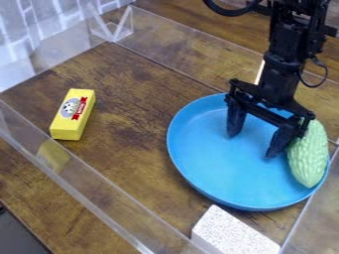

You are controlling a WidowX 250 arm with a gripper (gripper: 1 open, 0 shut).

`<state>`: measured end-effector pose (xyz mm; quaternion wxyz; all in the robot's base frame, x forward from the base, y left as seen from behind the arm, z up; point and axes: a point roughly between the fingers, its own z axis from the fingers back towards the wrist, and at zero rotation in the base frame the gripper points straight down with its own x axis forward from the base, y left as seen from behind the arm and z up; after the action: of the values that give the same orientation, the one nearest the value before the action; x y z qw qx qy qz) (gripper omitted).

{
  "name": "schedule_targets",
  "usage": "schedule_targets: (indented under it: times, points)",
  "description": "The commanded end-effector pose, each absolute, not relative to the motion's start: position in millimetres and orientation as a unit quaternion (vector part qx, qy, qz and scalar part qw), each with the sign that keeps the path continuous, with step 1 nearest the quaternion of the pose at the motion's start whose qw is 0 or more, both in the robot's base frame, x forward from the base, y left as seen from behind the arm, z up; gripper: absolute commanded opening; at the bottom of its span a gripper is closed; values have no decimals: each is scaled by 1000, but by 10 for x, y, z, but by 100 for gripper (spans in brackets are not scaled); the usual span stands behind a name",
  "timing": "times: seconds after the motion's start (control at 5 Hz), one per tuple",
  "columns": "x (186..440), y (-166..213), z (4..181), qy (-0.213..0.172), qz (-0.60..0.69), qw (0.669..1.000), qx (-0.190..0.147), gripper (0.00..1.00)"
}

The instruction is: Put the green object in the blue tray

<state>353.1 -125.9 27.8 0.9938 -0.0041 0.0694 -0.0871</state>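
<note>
Black gripper (255,142) spread wide, nothing gripped, bumpy green oval (308,156), round blue plate (219,164)

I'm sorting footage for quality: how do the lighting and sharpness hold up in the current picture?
Camera view: light looks even, with no strong glare on the round blue plastic plate; the black metal end effector reads as a dark mass with little detail; the small print on the yellow rectangular block is too coarse to read.
</note>
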Motion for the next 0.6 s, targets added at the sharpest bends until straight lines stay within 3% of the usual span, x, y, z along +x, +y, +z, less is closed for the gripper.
schedule_targets:
  times: [0.0,0.4]
  points:
    - [3619,-1514,446,29,-114,993,-14,100]
    - [3661,-1697,393,22,-135,991,-14,100]
